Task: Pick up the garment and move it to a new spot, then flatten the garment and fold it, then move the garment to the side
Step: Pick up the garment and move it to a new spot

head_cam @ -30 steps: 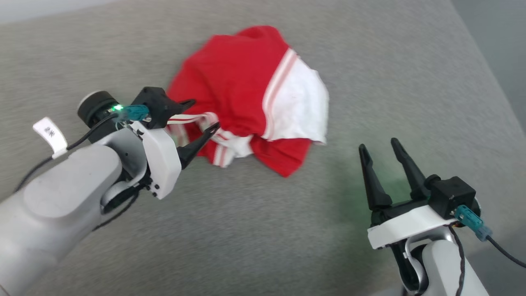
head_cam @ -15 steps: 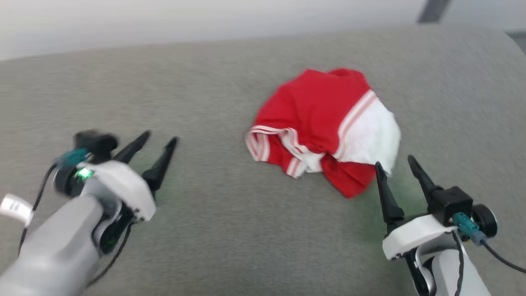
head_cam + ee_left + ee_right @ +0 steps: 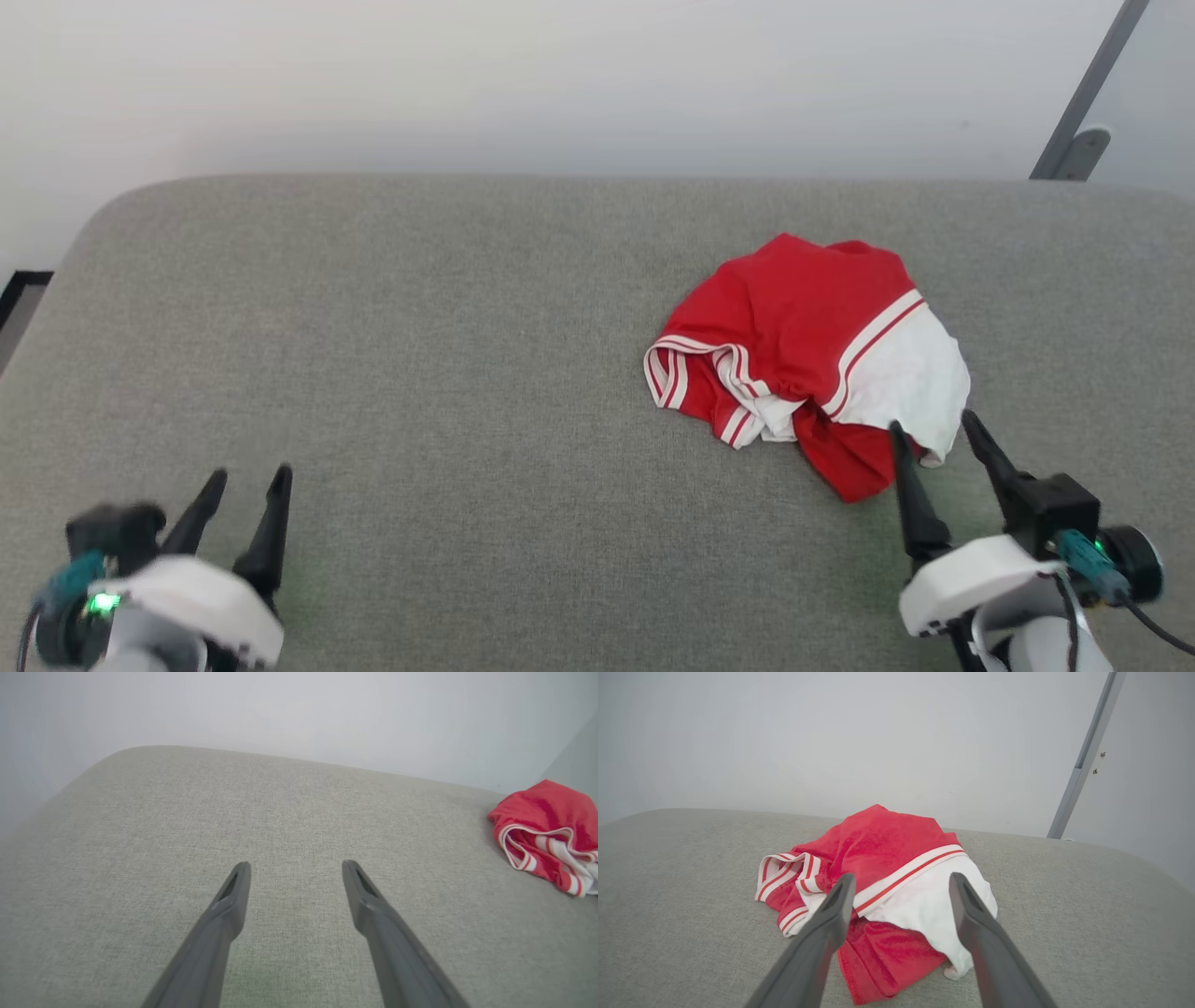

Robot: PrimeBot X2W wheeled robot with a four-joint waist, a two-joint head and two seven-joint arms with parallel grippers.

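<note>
Head view: bunched red-and-white jersey (image 3: 803, 317) at two o'clock on grey upholstered surface (image 3: 420, 373), its front hidden in folds. Left gripper (image 3: 250, 471), seven o'clock, arm cropped; right gripper (image 3: 932, 420), five o'clock, tips beside the jersey; both spread wide, empty. White wall (image 3: 560, 84) behind.

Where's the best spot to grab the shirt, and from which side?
Probably the white sleeve, at the near right edge of the shirt. It lies bunched on top with a loose hem, and the open right gripper points straight at it, so come in low from the robot's side.
</note>
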